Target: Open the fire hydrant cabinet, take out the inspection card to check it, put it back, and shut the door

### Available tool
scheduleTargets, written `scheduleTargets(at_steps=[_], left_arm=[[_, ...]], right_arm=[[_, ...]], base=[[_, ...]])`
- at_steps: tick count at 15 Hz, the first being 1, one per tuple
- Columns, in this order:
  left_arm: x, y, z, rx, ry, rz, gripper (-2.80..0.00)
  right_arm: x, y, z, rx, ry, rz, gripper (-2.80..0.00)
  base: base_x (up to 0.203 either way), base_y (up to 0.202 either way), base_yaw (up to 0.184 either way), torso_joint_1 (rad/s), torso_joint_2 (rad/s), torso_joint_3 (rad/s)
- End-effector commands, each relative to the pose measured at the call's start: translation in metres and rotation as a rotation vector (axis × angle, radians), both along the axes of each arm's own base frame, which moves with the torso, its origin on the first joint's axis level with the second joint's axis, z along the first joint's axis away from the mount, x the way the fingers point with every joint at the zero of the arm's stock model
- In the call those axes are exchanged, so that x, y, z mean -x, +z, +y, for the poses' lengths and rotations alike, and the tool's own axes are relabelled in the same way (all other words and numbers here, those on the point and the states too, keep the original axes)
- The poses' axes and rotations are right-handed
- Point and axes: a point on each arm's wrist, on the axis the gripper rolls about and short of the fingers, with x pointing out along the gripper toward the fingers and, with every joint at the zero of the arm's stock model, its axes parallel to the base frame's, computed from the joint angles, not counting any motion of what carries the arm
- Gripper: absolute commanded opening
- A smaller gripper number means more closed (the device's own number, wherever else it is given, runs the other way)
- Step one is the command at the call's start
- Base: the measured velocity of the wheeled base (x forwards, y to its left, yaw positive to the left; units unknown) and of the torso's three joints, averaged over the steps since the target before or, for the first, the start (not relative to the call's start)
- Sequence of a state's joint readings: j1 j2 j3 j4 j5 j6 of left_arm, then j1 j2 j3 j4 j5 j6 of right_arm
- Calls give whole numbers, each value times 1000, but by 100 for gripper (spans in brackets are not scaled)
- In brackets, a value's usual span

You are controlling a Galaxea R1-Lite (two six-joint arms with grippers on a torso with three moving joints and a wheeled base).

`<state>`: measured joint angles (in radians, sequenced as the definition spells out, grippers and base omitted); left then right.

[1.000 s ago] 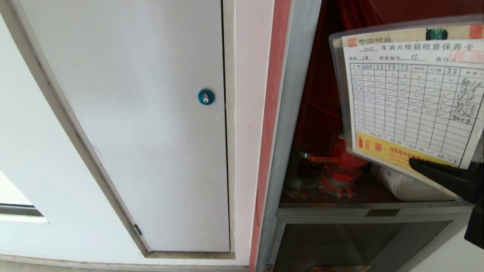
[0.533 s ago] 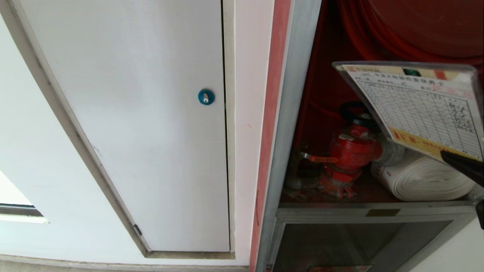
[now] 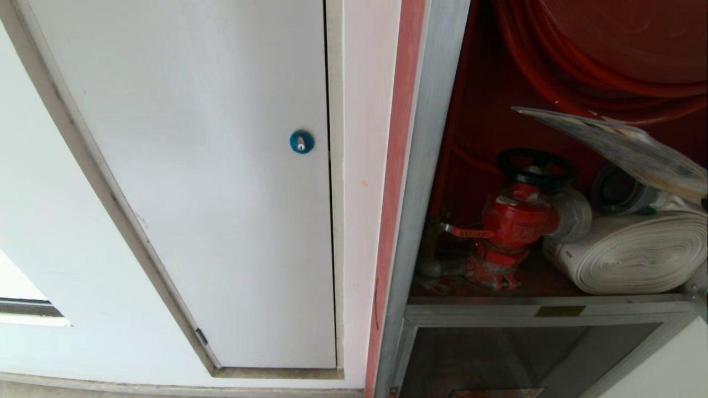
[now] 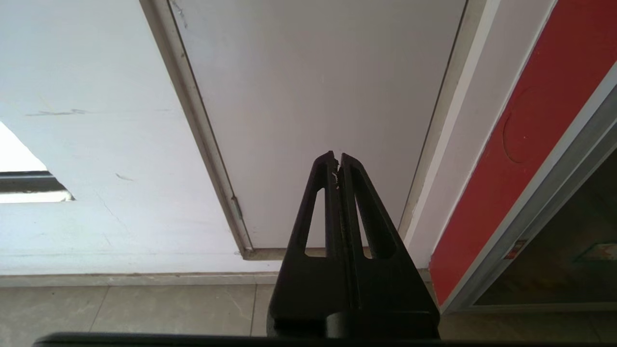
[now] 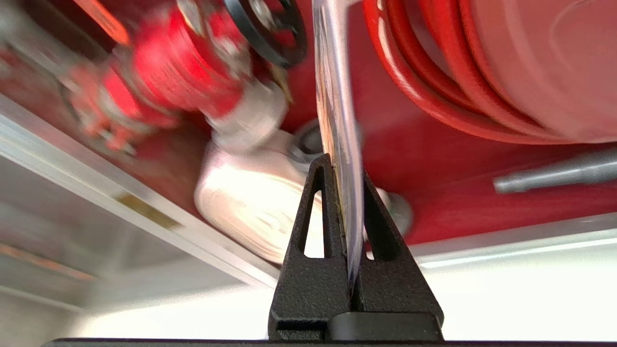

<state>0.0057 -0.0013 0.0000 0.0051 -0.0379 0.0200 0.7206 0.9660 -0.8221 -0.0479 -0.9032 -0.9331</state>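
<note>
Open fire hydrant cabinet (image 3: 437,166) holds a red valve (image 3: 511,221), rolled white hose (image 3: 625,260) and red reel (image 3: 608,50). Right hand (image 5: 344,180) pinches the inspection card (image 3: 625,146), print unreadable; left hand (image 4: 336,159) closed, empty.

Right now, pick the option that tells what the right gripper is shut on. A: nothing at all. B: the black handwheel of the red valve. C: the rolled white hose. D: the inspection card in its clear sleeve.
D: in the right wrist view the right gripper clamps the edge of the inspection card, which runs edge-on between its fingers, clear of the red valve and the rolled white hose.
</note>
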Motion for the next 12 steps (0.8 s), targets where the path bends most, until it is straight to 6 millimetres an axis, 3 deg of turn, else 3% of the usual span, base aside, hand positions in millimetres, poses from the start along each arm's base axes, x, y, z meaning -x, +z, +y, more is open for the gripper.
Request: scheduleTargets(at_steps=[1,12], left_arm=[[0,0,0,0,0,1,-280],[0,0,0,0,0,2,-280]], right_arm=[[-2,-1,0,36,-18,10,-280],[-23,-2,-6,319,-145,112,-280]], base=[[0,0,0,0,0,0],[0,0,0,0,0,0]])
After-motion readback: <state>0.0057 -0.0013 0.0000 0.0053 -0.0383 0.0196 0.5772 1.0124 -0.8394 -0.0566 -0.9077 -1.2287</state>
